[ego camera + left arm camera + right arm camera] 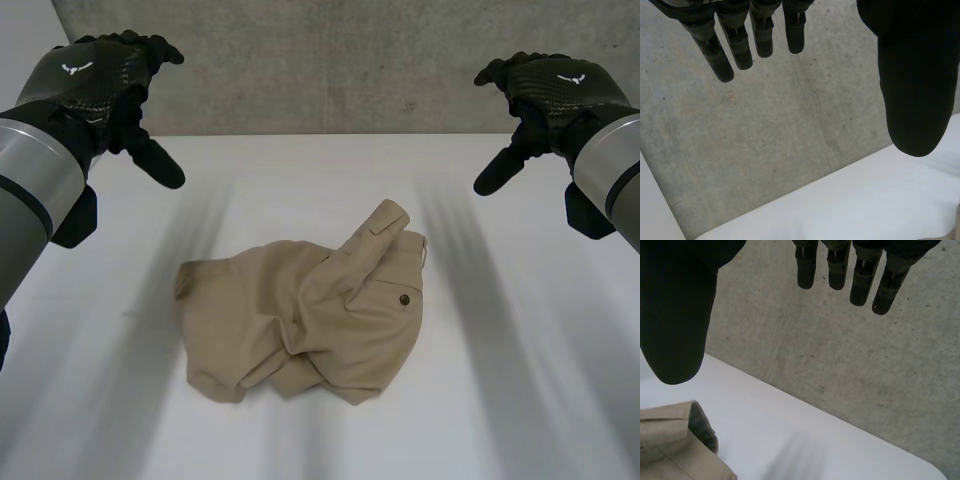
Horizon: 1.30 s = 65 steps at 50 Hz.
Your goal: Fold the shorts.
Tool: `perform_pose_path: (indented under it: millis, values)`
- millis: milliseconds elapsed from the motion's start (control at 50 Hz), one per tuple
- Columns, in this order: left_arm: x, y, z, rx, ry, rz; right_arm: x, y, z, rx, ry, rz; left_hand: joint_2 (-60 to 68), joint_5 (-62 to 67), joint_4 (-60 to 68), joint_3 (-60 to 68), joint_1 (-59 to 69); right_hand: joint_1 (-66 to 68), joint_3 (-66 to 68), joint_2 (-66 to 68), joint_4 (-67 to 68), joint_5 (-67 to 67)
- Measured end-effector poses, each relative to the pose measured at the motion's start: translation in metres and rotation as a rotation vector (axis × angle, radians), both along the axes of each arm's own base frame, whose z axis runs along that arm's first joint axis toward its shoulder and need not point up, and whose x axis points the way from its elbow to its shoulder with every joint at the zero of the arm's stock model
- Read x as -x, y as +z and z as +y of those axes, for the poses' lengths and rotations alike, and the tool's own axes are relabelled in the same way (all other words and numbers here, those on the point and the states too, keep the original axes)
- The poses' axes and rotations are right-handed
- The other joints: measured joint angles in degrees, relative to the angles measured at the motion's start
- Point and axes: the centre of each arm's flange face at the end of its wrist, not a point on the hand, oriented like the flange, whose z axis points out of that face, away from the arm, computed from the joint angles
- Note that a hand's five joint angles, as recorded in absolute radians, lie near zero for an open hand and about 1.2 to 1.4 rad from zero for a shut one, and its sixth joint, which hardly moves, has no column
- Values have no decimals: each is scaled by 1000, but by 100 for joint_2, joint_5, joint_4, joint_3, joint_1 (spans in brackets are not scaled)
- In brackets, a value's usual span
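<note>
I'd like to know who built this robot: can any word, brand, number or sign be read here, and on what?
No words or numbers can be read.
A small white emblem, without letters, marks the back of the left hand and of the right hand.
The shorts show a dark button, no label.

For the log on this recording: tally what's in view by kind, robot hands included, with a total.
shorts, khaki, crumpled: 1
robot hands, black, both open above the table: 2 (left hand, right hand)
table, white: 1
Total: 4
</note>
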Motion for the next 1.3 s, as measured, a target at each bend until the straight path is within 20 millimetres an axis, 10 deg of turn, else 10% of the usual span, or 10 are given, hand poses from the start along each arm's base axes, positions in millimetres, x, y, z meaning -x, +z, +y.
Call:
perform_pose_path:
  millis: [400, 660, 880, 960, 1060, 1160, 1300]
  values:
    - [-4, -29, 1, -84, 10, -36, -13, -35, -7, -34, 99, 125, -163, -54, -144, -152, -178, 0, 0, 0, 0, 0]
    - [-16, -135, 26, -280, 29, -105, -50, -148, -55, -170, 301, 264, -167, -54, -148, -165, -189, 0, 0, 0, 0, 0]
    - [-7, -178, 33, -425, 7, -134, -59, -199, -80, -276, 269, 181, -114, -32, -130, -152, -167, 73, 145, 76, 34, 27]
    - [3, -187, 35, -449, -24, -153, -60, -209, -81, -294, 267, 166, 875, 937, 880, 805, 971, 1972, 2257, 2209, 2123, 1897]
    - [14, -195, 38, -462, -56, -176, -60, -206, -79, -289, 271, 162, 3632, 3612, 3629, 3536, 3671, 4136, 5045, 5246, 5177, 4532]
    - [19, -193, 36, -443, -58, -182, -57, -182, -74, -246, 272, 159, 5275, 5221, 5259, 5131, 4937, 4333, 5278, 5447, 5490, 4798]
    - [22, -139, 22, -275, -28, -98, -34, -107, -54, -124, 237, 185, 5451, 5313, 5442, 5310, 4950, 4379, 5305, 5447, 5508, 4938]
